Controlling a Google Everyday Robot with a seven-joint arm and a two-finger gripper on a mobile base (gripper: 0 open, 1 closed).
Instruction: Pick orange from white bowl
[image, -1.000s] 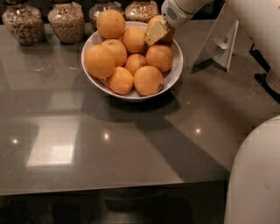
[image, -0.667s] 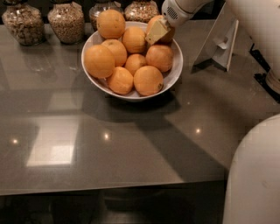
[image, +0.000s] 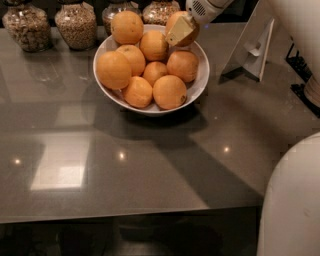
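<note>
Now, gripper: clamped on the orange at the counter's far edge, above the white bowl.
Risk: smooth skin slips; it drops, scattering the other oranges.

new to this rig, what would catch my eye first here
A white bowl piled with oranges sits at the back centre of the dark grey table. The gripper, entering from the upper right, is at the orange on the bowl's far right side. Glass jars line the back edge.
</note>
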